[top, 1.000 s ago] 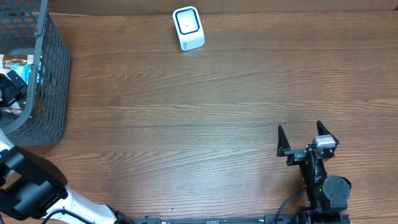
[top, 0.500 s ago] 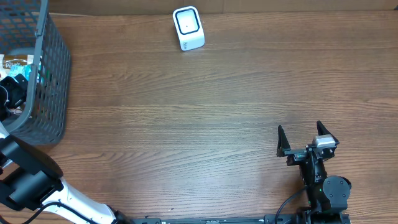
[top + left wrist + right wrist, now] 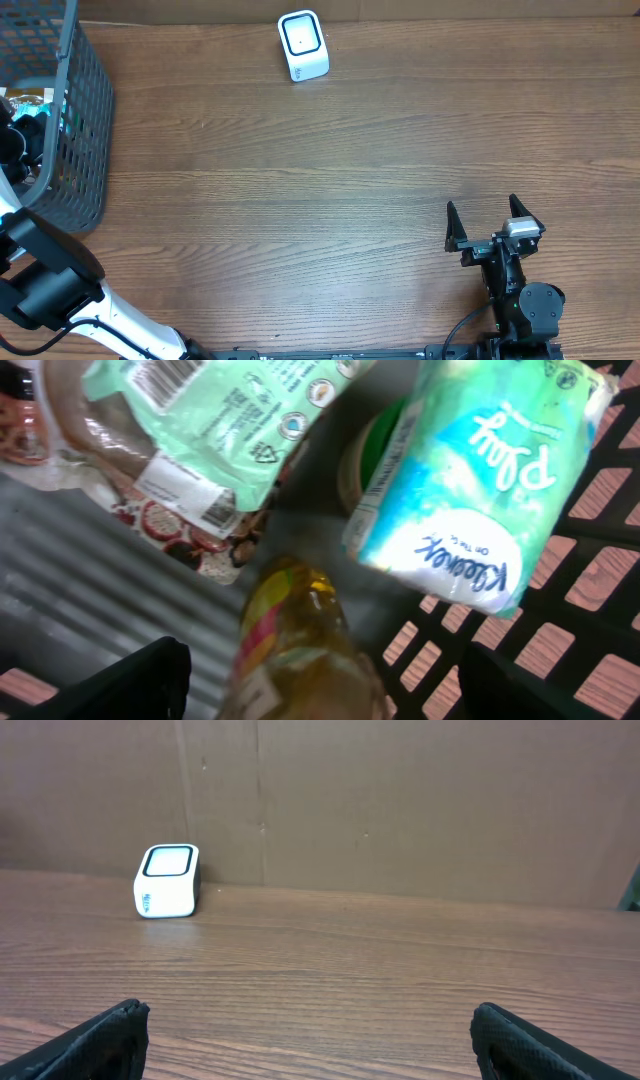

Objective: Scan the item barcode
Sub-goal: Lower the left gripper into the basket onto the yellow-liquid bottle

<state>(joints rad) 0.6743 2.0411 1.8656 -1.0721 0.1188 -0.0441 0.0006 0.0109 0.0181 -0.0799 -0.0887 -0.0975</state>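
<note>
Early stage. Left tool (image 3: pixel 325 660) released, straddling yellow bottle (image 3: pixel 300 630) in basket (image 3: pixel 88 120); right tool (image 3: pixel 482 204) released, idle. Nothing picked; barcode scanner (image 3: pixel 303 45) unused.

Right claw (image 3: pixel 481 203) gapes well apart from scanner (image 3: pixel 302 45)

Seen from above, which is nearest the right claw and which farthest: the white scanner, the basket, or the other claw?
1. The scanner, at the table's far edge, up and left of the right gripper.
2. The basket, at the far left end; its near wall comes next.
3. The left gripper, down inside the basket, farthest.
</note>
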